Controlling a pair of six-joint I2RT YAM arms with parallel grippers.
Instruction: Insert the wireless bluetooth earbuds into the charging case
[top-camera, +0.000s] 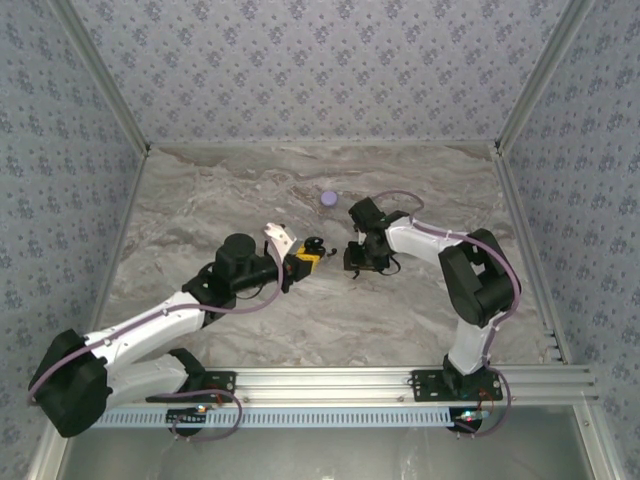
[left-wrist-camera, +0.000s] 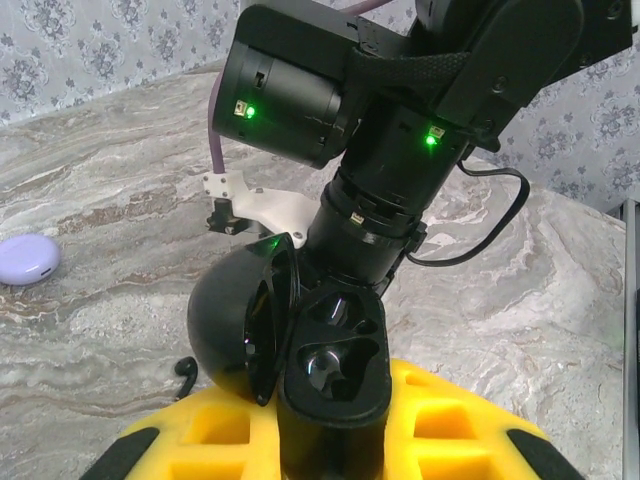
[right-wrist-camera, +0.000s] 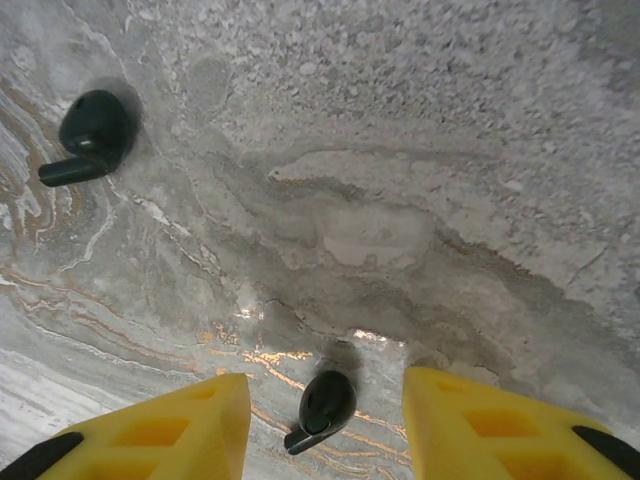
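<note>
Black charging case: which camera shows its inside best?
Left wrist. The black case sits open and close up, lid swung left, both sockets apparently empty, clamped in the left gripper. In the top external view it is a small dark blob at that gripper's tip, no detail.

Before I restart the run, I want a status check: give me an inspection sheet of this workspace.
Surface: marbled table.
Job's things: black charging case open, wells look empty; near earbud and far earbud lying on the table.
Clutter: lavender case, shut.
Grippers: left gripper shut on charging case; right gripper open, astride near earbud.
Cables: lavender cable on right arm.
Surroundings: patterned walls.
</note>
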